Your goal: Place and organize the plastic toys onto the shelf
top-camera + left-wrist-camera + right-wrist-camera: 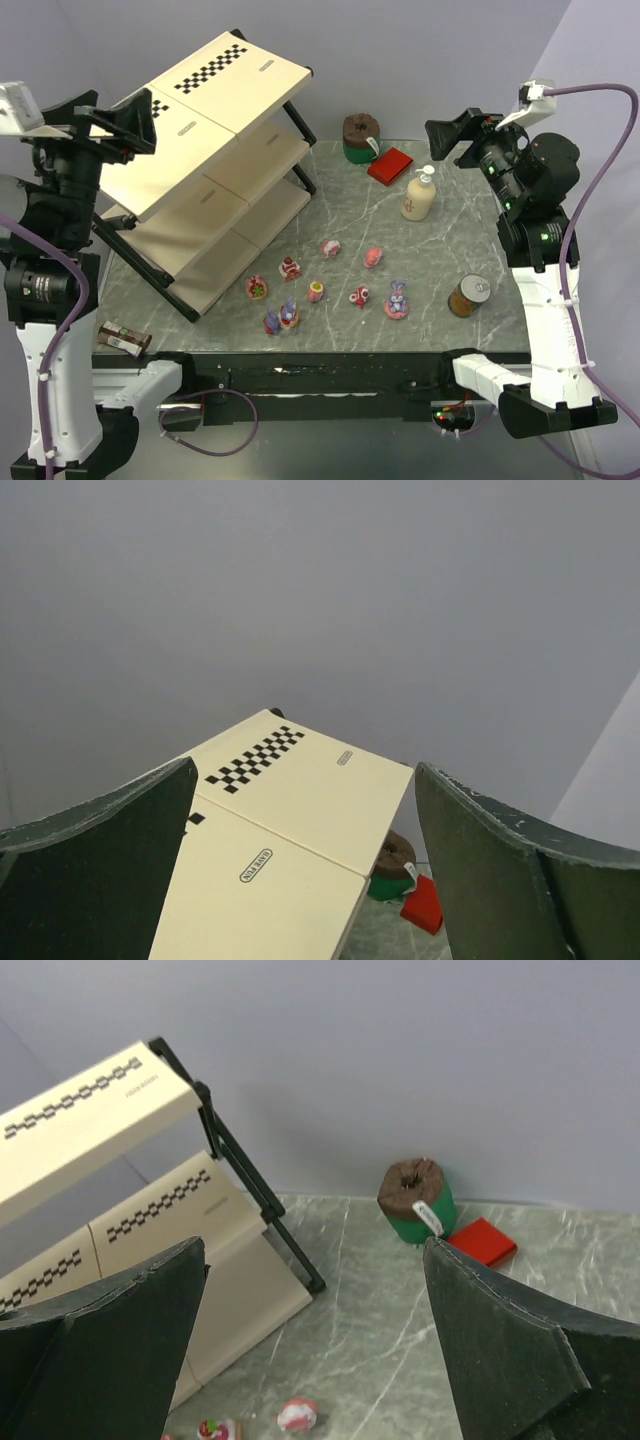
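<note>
1. Top view, with 12 o'clock away from the arm bases. The plastic toys point(316, 291) lay loose on the table point(450, 240) near its front edge, in a band running from 9 to 3 o'clock. None was on the shelf point(230, 90).
2. The shelf stood at about 10 o'clock from the toys, its long axis running from 7 to 1 o'clock. Its open tiers faced the toys, and the nearest toy point(257, 288) lay just beside the bottom board.
3. The left gripper point(150, 122) hung high over the shelf top with its jaws spread wide and empty. The toys lay at about 4 o'clock from it and well below.
4. The right gripper point(445, 142) was likewise wide open and held nothing. The toys lay at about 7 o'clock from it.
5. Judged by reach, the leftmost toys suited the left arm and the bunny point(397, 300) the right arm.
6. The tin can point(468, 296) stood near the bunny at 3 o'clock. The pump bottle point(420, 195) stood below the right gripper's likely descent path. The ground between toys and shelf was otherwise open.
</note>
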Tool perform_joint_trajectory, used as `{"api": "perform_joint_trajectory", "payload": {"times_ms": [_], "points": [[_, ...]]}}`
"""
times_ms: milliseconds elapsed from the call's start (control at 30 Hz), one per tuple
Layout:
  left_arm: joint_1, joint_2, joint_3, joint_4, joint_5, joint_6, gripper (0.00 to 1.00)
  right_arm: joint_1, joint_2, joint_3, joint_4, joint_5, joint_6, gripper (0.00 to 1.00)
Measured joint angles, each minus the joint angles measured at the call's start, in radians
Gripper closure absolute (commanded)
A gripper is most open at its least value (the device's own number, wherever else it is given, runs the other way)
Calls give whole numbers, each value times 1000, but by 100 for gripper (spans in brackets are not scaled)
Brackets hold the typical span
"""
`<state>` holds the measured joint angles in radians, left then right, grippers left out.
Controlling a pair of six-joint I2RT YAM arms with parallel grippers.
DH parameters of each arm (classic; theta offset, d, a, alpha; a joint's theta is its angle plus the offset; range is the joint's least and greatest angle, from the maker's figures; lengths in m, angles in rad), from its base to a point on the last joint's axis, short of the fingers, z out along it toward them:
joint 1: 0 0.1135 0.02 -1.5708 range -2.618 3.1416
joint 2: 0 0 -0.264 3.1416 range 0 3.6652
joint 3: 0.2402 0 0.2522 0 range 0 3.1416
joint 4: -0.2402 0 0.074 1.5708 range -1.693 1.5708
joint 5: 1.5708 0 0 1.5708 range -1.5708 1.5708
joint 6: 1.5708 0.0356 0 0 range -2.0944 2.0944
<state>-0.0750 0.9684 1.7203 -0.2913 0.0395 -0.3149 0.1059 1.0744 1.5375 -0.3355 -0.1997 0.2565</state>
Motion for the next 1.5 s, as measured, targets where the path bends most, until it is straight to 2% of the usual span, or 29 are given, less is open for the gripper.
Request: {"api": "perform_joint_trajectory", "payload": {"times_ms": [67,300,400,500,633,800,933,1100,1233,1267,1300,1500], "points": [[0,-13,-34,6,32,11,4,0,0,-6,-24,3,6,0],[-20,-32,-95,24,251,35,3,0,0,-51,-130,25,11,0],[-78,11,-44,14,315,24,4,7,-26,-154,-138,35,13,0],[-215,86,35,-4,331,21,4,13,-61,-264,-155,43,18,0],[-503,159,50,-41,253,49,4,21,-86,-321,-182,49,35,1],[-880,319,95,-124,17,143,4,23,-102,-321,-186,63,52,1],[-1062,438,95,-204,-130,181,4,23,-110,-321,-206,93,67,1],[-1164,472,1,-315,-305,152,4,23,-109,-330,-242,154,83,1],[-1197,445,-119,-414,-435,4,1,23,-91,-338,-283,191,101,2],[-1199,437,-148,-439,-458,-33,3,23,-86,-343,-284,193,106,2],[-1202,426,-188,-457,-484,-80,10,23,-81,-352,-285,193,114,4],[-1218,311,-521,-534,-608,-350,25,23,-65,-401,-303,204,175,5]]}}
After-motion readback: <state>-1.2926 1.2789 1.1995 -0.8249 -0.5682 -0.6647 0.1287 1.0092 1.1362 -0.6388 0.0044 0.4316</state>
